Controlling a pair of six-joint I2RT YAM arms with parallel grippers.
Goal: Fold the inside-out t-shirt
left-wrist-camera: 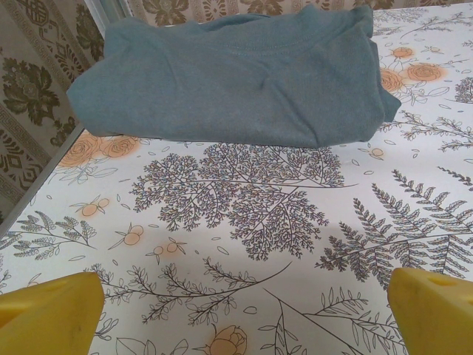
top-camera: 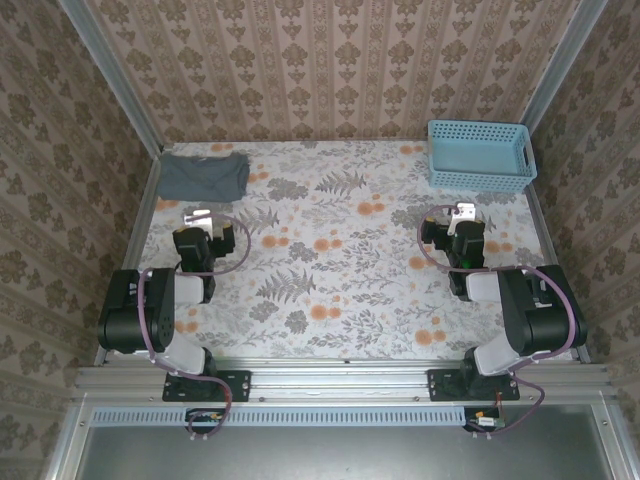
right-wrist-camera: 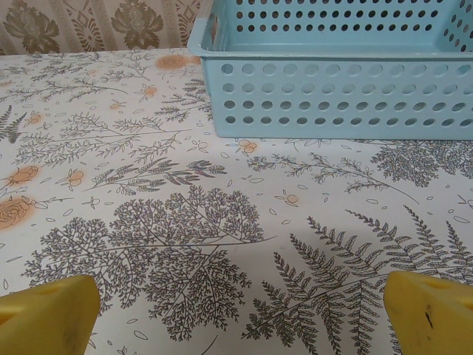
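At the bottom of the top view, one ribbed aluminium rail [top-camera: 340, 378] carries the bases of two black robot arms [top-camera: 140, 312], one at lower left and one at lower right. Both arms reach up the frame over one table covered in a white cloth printed with grey ferns and orange flowers [top-camera: 340, 270]. The left gripper [top-camera: 199, 217] sits left of centre and the right gripper [top-camera: 462, 212] right of centre. They are well apart, each over bare cloth.

In the left wrist view, two yellow fingertips [left-wrist-camera: 48, 314] stand in the bottom corners of the frame. The left gripper is spread wide and holds nothing, with printed cloth showing between its jaws. In the right wrist view, the other two yellow fingertips [right-wrist-camera: 44, 314] stand the same way, so the right gripper is also spread wide and holds nothing.

Further up, one dark slate-grey t-shirt of soft thin fabric [top-camera: 205, 175] lies in the upper left of the top view, at the table's far left corner. It is gathered into a compact, layered rectangle. In the left wrist view it spans the top of the frame, apart from the fingertips, with a curved neckline seam on its top layer.

One light blue perforated rectangular plastic basket [top-camera: 480, 155] stands in the upper right of the top view, well apart from the t-shirt. Walls of brown damask wallpaper [top-camera: 330, 60] rise behind both.
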